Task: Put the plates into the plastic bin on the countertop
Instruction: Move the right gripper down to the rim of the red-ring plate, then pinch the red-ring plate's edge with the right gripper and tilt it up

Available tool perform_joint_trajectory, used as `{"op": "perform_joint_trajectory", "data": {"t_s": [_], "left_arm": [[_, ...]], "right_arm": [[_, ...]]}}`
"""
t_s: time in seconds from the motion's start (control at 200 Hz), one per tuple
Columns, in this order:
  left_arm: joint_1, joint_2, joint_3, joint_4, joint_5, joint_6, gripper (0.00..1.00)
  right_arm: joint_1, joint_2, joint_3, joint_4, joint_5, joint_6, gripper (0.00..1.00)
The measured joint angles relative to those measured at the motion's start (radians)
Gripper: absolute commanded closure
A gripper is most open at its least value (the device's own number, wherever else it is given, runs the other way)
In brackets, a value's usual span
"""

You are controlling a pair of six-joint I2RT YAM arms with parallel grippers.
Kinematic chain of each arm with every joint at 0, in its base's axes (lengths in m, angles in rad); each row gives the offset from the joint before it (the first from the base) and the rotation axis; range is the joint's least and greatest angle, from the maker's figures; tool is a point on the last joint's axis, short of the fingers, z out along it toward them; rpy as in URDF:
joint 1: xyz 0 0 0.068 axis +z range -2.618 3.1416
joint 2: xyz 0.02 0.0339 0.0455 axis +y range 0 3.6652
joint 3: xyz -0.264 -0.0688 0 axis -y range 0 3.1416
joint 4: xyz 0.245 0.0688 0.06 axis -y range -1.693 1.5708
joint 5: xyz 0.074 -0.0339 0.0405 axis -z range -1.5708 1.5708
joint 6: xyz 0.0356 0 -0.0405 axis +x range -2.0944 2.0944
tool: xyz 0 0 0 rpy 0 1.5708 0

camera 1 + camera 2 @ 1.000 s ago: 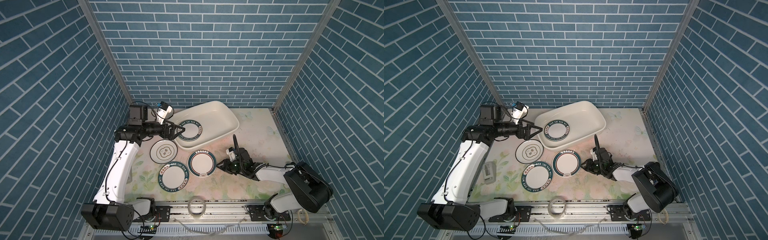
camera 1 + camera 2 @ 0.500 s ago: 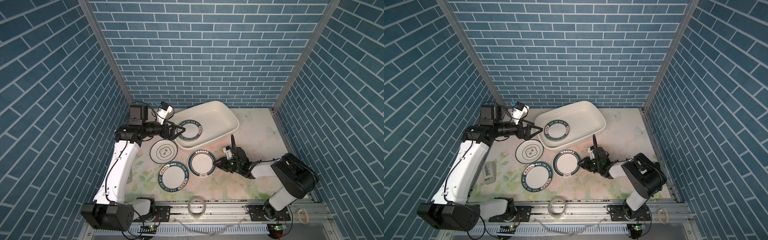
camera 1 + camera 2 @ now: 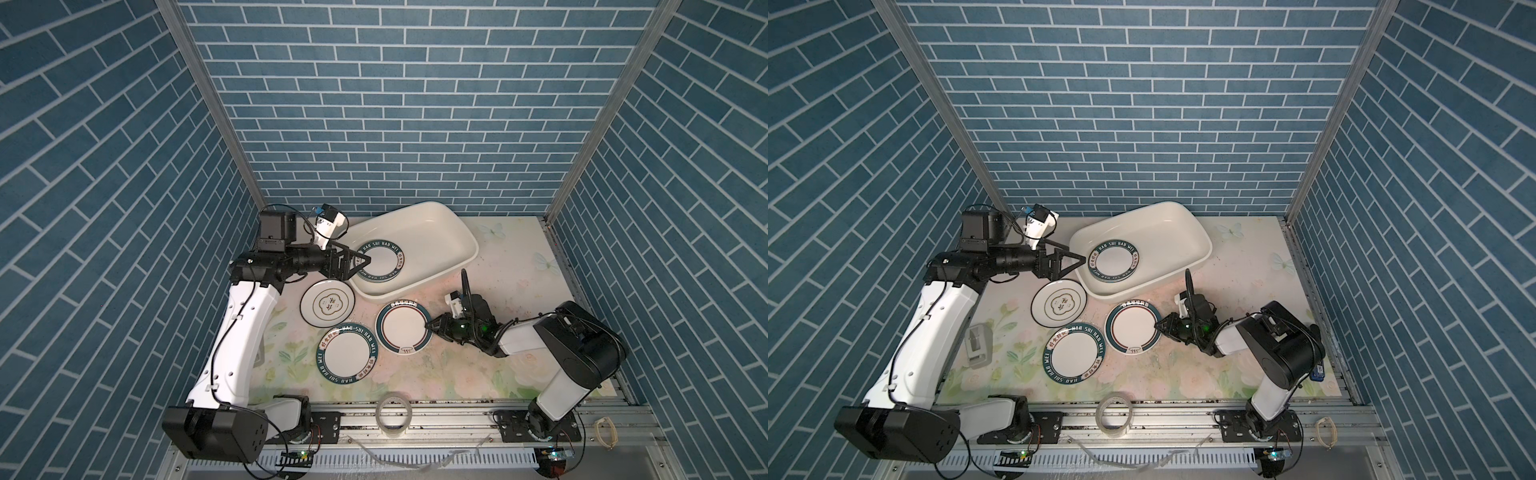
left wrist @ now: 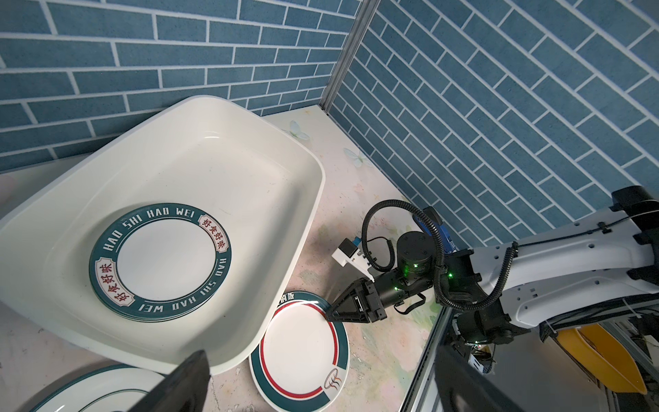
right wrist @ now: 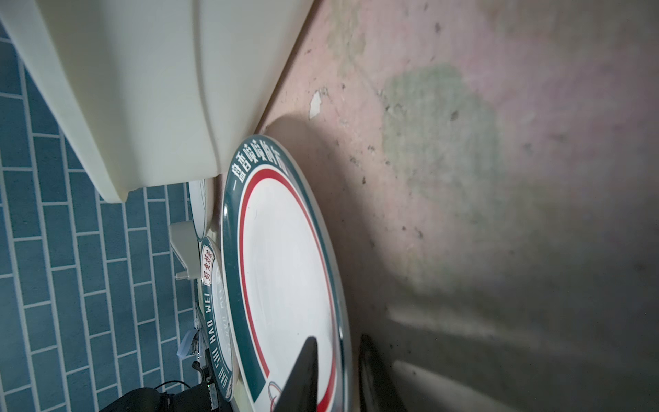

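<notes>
Your right gripper (image 3: 430, 326) sits low on the pale flower-printed countertop (image 3: 511, 266). Its fingers (image 5: 301, 371) straddle the edge of the round white plate with a green rim and red ring (image 3: 402, 328), but you cannot tell whether they are pinching it. That plate lies flat just beside the glossy white rectangular plastic bin (image 3: 459, 232), which holds a stack of green-lettered white plates (image 3: 379, 265). Your left gripper (image 3: 365, 262) hovers above that stack, spread wide. Left of the red-ringed plate, a flower-emblem plate (image 3: 328, 302) and a single green-lettered plate (image 3: 348, 358) lie on the countertop.
</notes>
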Motion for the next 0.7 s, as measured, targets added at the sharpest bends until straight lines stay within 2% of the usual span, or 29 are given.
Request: {"op": "perform_joint_trajectory", "data": {"t_s": [0.3, 0.7], "left_arm": [[0.000, -0.002, 0.000, 0.006, 0.000, -0.007, 0.00], [-0.001, -0.011, 0.000, 0.007, 0.000, -0.011, 0.00]], "right_arm": [[0.000, 0.006, 0.000, 0.002, 0.006, 0.001, 0.84], [0.001, 0.008, -0.008, 0.023, 0.003, 0.023, 0.97]]}}
